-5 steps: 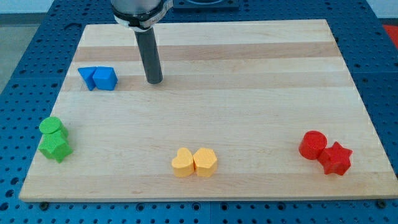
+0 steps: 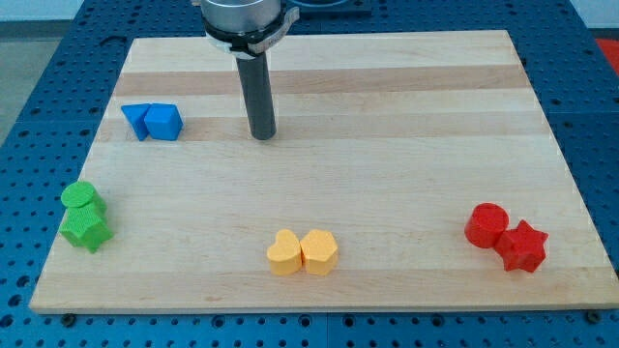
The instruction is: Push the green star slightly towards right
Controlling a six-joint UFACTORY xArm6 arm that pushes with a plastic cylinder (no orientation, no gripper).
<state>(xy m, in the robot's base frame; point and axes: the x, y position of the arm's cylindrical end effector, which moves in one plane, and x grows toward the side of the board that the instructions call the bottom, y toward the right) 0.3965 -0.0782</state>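
The green star lies near the board's left edge, touching a green cylinder just above it. My tip rests on the wooden board in the upper middle, far up and to the right of the green star and to the right of the blue blocks. It touches no block.
Two blue blocks sit together at the upper left. A yellow heart and a yellow hexagon sit at the bottom middle. A red cylinder and a red star touch at the lower right. The blue perforated table surrounds the board.
My tip has moved a little to the right and slightly down. No block has moved.
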